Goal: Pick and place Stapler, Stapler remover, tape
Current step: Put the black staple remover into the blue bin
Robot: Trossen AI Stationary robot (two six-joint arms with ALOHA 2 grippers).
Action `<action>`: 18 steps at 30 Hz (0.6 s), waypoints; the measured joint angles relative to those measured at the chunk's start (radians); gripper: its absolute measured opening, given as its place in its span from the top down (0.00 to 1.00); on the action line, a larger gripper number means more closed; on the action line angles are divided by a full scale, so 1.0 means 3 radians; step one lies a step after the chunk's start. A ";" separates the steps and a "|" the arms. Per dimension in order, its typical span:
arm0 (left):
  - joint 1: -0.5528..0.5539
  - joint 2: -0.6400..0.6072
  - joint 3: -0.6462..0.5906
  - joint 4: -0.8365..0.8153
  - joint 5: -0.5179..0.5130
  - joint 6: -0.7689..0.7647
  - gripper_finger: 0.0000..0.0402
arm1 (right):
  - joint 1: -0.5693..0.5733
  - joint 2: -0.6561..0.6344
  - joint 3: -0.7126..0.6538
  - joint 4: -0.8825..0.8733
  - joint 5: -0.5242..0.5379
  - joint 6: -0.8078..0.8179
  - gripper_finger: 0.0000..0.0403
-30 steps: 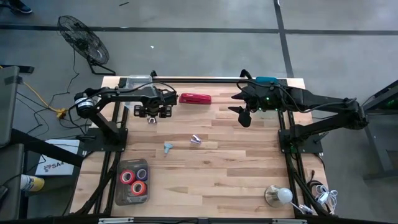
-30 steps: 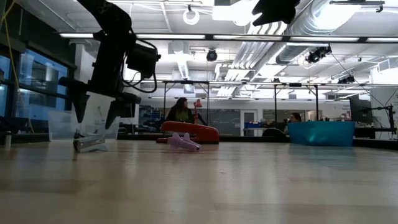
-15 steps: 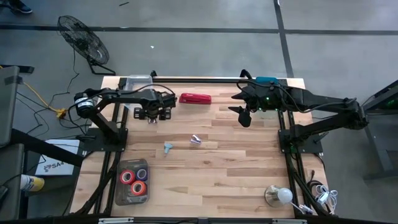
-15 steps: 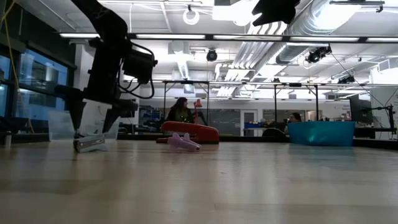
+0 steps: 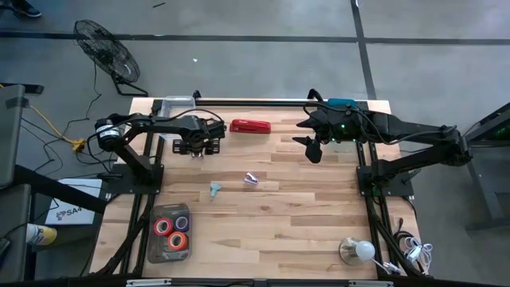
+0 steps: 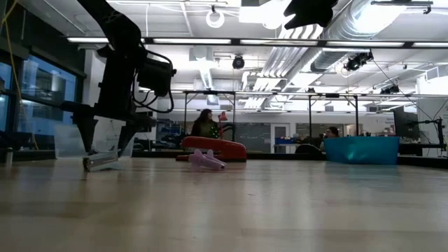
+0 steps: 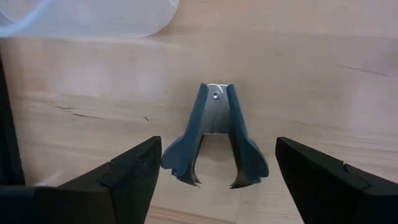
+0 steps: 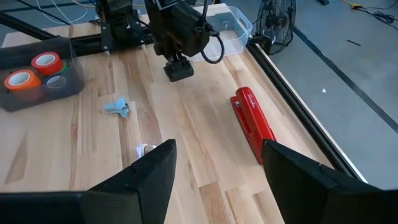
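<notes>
The wooden table (image 5: pixel 319 207) carries everything, and the red stapler (image 5: pixel 250 126) near its far edge serves as the landmark. The right arm waits well to the right of the stapler, its right gripper (image 5: pixel 313 148) raised off the wood with its fingers spread and empty. Well toward the near left corner from the stapler sits a dark tray (image 5: pixel 153 239) holding the tape (image 5: pixel 178 239) rolls.

The left gripper (image 5: pixel 198 147) hangs just left of the stapler, its fingers spread wide and lowered either side of a grey stapler remover (image 7: pixel 214 137), which lies flat on the wood with its claws pointing toward the wrist. Two more removers, one blue (image 5: pixel 215 188) and one pale purple (image 5: pixel 251 179), lie nearer the table's middle, in front of the stapler.

The chief risk, as I judge it, is the close. The remover is low, tapered and springy; fingers meeting its sloped wings could squeeze it shut and squirt it out sideways. If the tips ride too high they may only skim its top; too low, and they scrape the wood. A skid toward the stapler could also nudge that piece out of place.
</notes>
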State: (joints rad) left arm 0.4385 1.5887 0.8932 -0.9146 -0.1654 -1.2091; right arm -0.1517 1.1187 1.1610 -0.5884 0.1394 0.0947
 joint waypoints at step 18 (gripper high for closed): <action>0.0000 0.0000 0.0000 -0.0007 0.0167 -0.0002 0.64 | -0.0001 0.0000 0.0000 0.0001 0.0000 0.0033 0.44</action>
State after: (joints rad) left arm 0.4385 1.5887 0.8932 -0.9168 -0.1151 -1.2098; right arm -0.1520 1.1187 1.1610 -0.5880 0.1394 0.1047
